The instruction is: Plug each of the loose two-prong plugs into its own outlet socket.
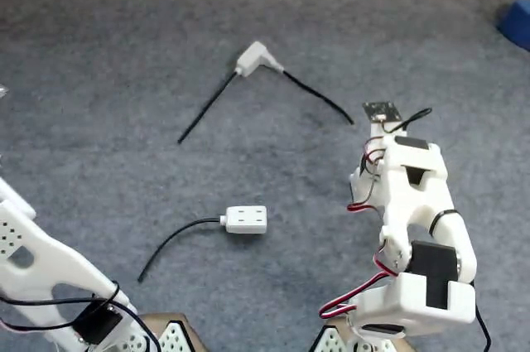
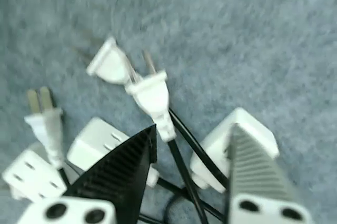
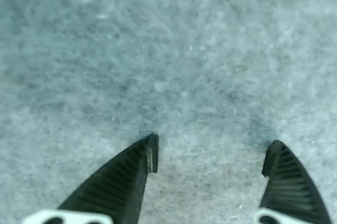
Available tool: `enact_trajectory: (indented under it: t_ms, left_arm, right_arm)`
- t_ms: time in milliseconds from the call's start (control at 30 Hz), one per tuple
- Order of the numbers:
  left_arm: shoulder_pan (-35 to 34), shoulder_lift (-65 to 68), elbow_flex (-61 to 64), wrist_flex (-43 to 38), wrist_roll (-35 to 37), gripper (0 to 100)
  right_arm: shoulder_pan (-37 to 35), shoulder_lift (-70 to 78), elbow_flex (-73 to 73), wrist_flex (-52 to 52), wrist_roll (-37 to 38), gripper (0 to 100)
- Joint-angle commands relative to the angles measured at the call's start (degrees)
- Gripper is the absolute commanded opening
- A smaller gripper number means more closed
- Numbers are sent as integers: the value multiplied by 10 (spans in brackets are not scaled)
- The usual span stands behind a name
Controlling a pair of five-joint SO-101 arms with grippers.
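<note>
A white plug (image 2: 152,95) lies just ahead of the left hand (image 2: 193,128); its long axis runs away from the hand, prongs pointing away, and its black cord (image 2: 181,168) trails back between the fingers; a second plug (image 2: 108,63) touches its prong end, tilted across it; a third plug (image 2: 46,124) lies apart to one side, prongs also pointing away. White sockets crowd close: the middle socket (image 2: 95,142) beside the black finger, the outer socket (image 2: 26,176) past it, the big socket (image 2: 237,134) partly behind the pale finger. The left hand is partly open, holding nothing.

From above, a lone socket (image 1: 247,219) lies face up mid-counter (image 1: 99,62), long axis left-right, cord leaving its left end, open grey surface all round; an angled white connector (image 1: 257,60) lies farther back. The right arm (image 1: 410,195) stretches toward the far edge; the left arm (image 1: 41,269) sits at the near-left corner; the right hand (image 3: 213,140) gapes wide over bare counter.
</note>
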Motion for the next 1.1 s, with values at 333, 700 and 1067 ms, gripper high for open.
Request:
enact_trajectory:
  t_ms: [333,700,1067]
  left_arm:
    - [-4,40,-21,-53,-61,274]
    - [-21,47,-16,-87,-50,277]
    - [-15,66,-21,-86,-49,78]
  right_arm:
    - [-5,-13,-2,-7,6,314]
    - [-5,-13,-2,-7,6,314]
    - [-6,-13,-1,-7,7,314]
